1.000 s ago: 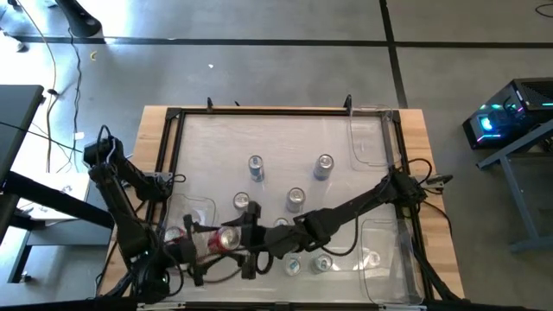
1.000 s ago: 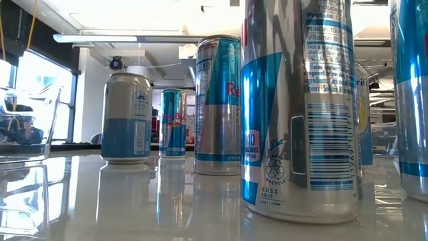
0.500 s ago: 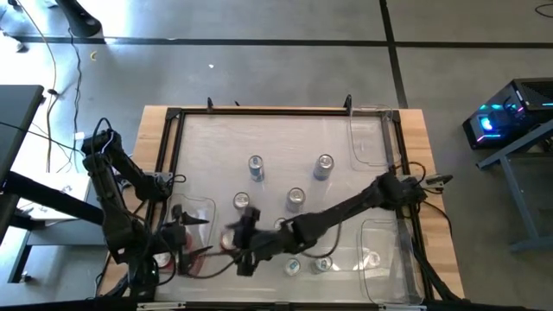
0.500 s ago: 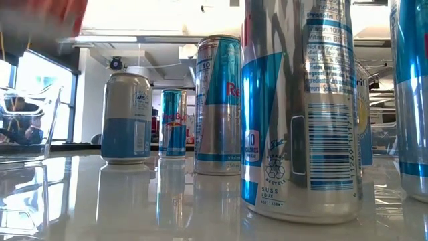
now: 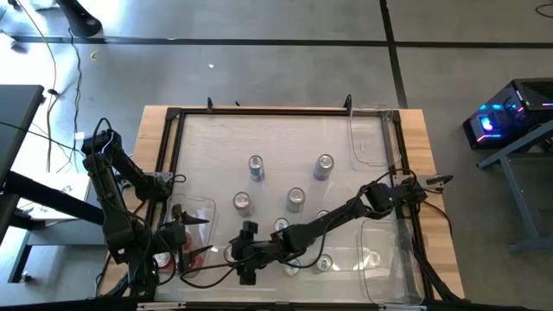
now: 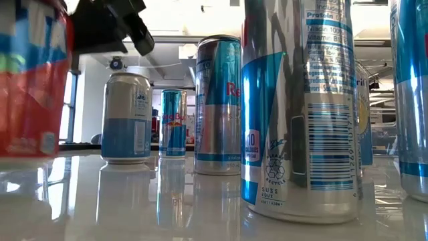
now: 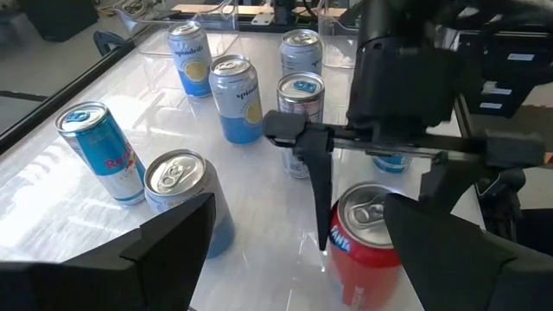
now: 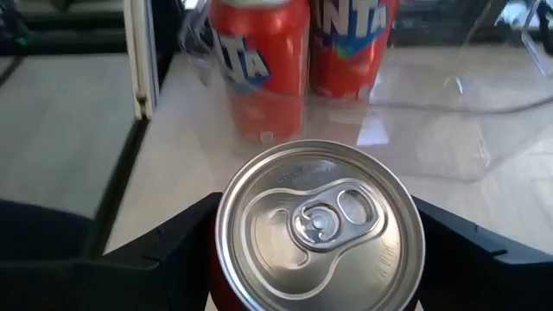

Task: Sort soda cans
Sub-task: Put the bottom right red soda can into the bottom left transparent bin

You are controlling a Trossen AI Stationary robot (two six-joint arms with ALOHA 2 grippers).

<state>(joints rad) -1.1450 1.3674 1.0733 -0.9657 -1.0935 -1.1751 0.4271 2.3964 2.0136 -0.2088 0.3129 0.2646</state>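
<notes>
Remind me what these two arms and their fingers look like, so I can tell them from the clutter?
Both arms are dark, jointed links with black cables looped along them. The left gripper and right gripper are black too. Their fingers are broad, flat, matte black wedges; the right gripper's narrow to thin points. No markings show.

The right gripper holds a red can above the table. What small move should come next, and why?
Probably lower it straight down to the table and let go, so the left gripper can take it. The right gripper grips the red can clear of the table, and two red cans already stand in the clear bin just ahead. The left gripper waits open nearby.
</notes>
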